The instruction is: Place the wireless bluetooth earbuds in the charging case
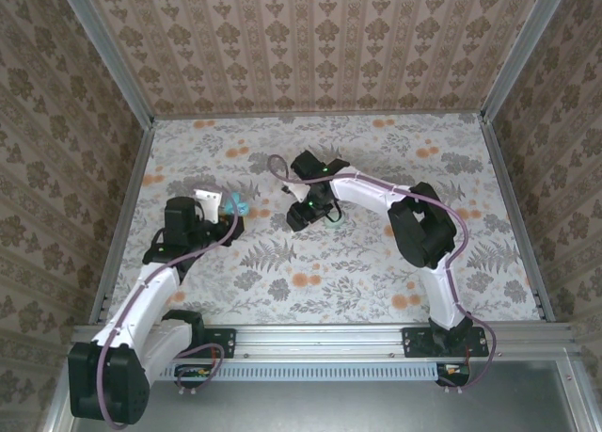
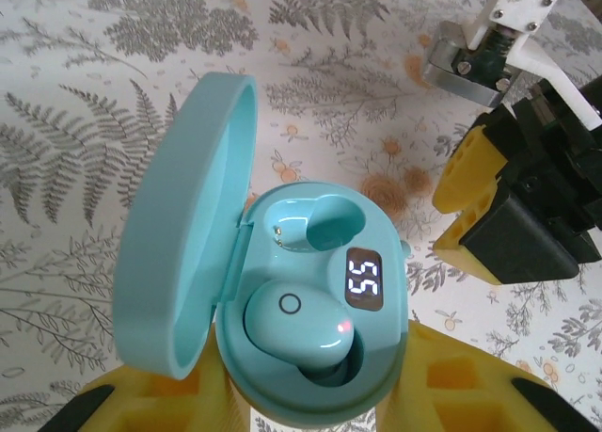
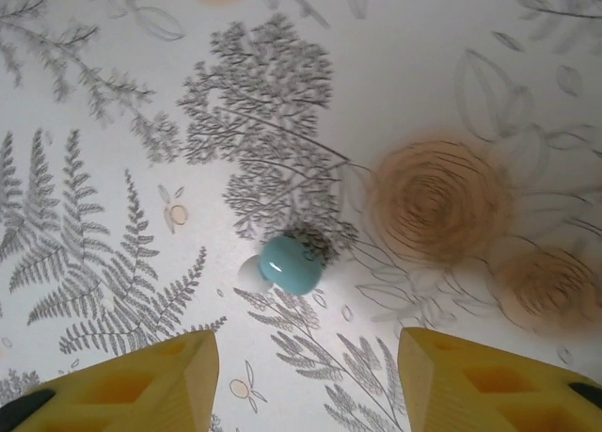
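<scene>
While our left gripper is clamping the charging case between its yellow fingers, we are looking down into the case from the left wrist camera. Its lid is standing open, hinged off to the left. One earbud is sitting in the well nearer the camera, glowing with a small red light, and the far well is lying bare. The little display beside the wells is showing two lit digits.

We are seeing the second earbud from the right wrist camera: it is lying on the floral table, on a grey tree print just left of an orange rose. Our right gripper is hovering above it with its jaws spread wide, gripping nothing, and neither finger is touching the bud.

From above, we are seeing the left gripper and the right gripper near each other around mid-table, with the case between them at the left one's tip.
</scene>
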